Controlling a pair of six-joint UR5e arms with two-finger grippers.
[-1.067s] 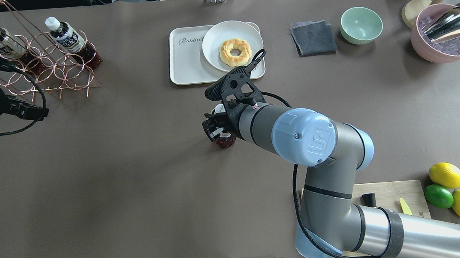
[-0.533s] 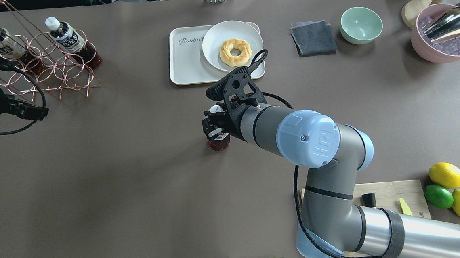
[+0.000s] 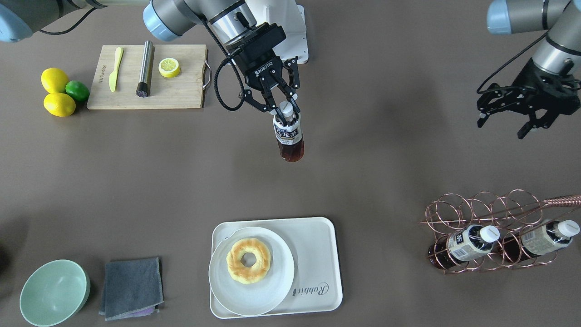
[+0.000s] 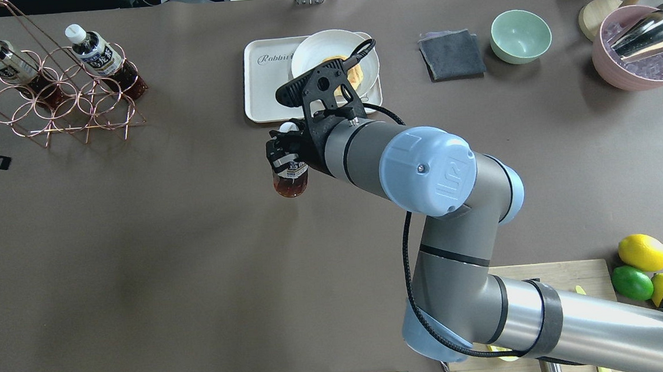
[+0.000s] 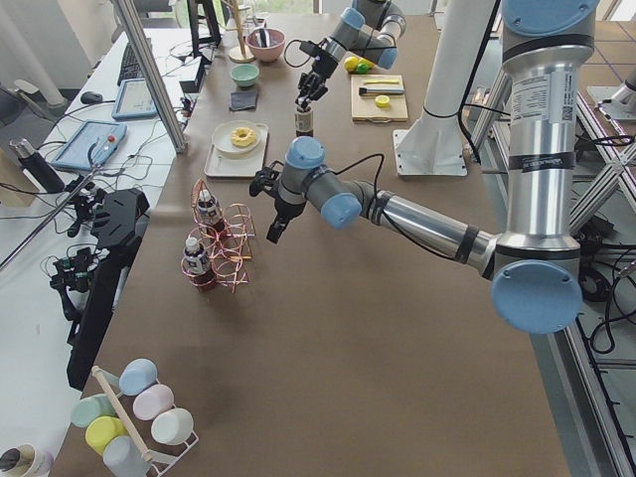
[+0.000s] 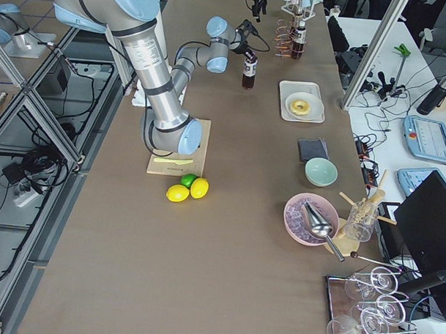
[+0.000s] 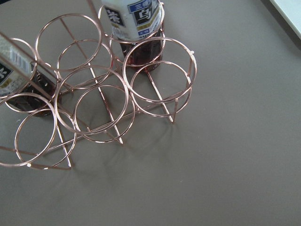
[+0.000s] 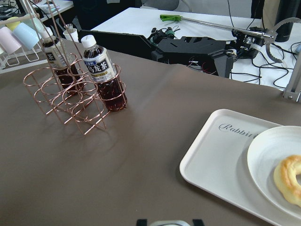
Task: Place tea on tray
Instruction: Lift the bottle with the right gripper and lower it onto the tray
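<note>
Overhead exterior view shows the right gripper (image 4: pixel 285 154) clamped on the neck of the tea (image 4: pixel 291 183), just under its white cap. The bottle hangs roughly upright and appears lifted off the table, just short of the near rim of the tray (image 4: pixel 266 91).

In the front-facing view the same grip is plain: both fingers pinch the tea (image 3: pixel 289 138) near the top, so its heavy, liquid-filled body hangs below the right gripper (image 3: pixel 286 111) and could swing if moved sharply.

The tray (image 3: pixel 317 254) is half covered by a round plate (image 3: pixel 254 290) carrying a doughnut (image 3: pixel 248 260). Only the strip with the lettering, on the robot's left of the plate, is bare.

The step in hand looks like the carry to that strip. Doing it well probably means:
- a slow, level move with the bottle's base high enough to clear the raised rim;
- aiming at the middle of the bare strip, apart from the plate's edge;
- lowering straight down, and letting go only once the base sits flat.

The left gripper (image 3: pixel 501 127) hangs with its fingers spread and empty, well apart from all this, over bare table beside the wire rack (image 3: pixel 490 213).
</note>
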